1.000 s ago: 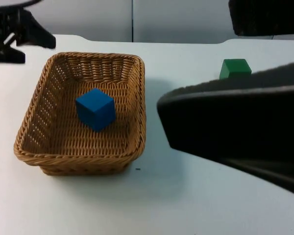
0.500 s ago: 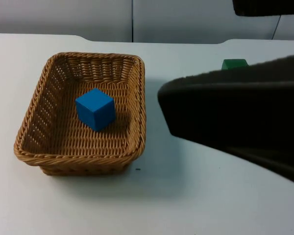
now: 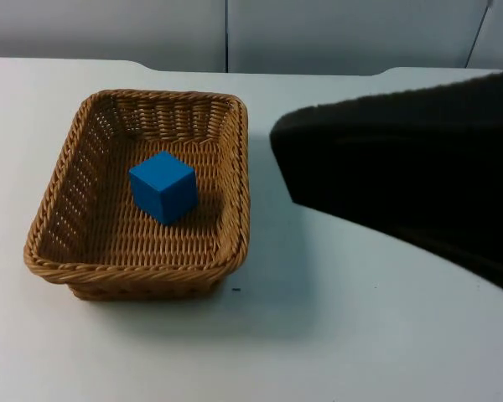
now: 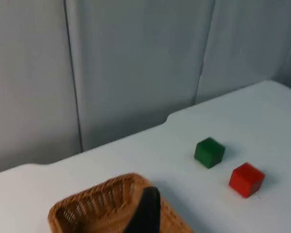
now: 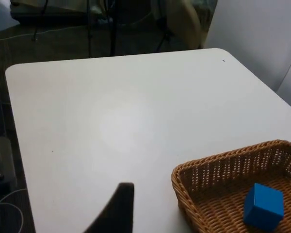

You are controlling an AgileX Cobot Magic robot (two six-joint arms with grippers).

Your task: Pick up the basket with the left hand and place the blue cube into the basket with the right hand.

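Blue cube lying inside the woven wicker basket on the white table, both grippers away from it.

The solid blue cube (image 3: pixel 163 186) sits on the floor of the rectangular tan wicker basket (image 3: pixel 235 180), near its middle, turned a little askew. The basket rests on the white table top (image 3: pixel 318 335). Neither gripper touches cube or basket. One black fingertip (image 4: pixel 144 211) of the left gripper stands above the basket's rim; one black fingertip (image 5: pixel 117 209) of the right gripper hangs over bare table beside the basket. Whether either pair is spread or pressed together cannot be told. A small green cube (image 4: pixel 209 152) and a small red cube (image 4: pixel 246 179) lie near each other, well apart from the basket. No writing is legible.
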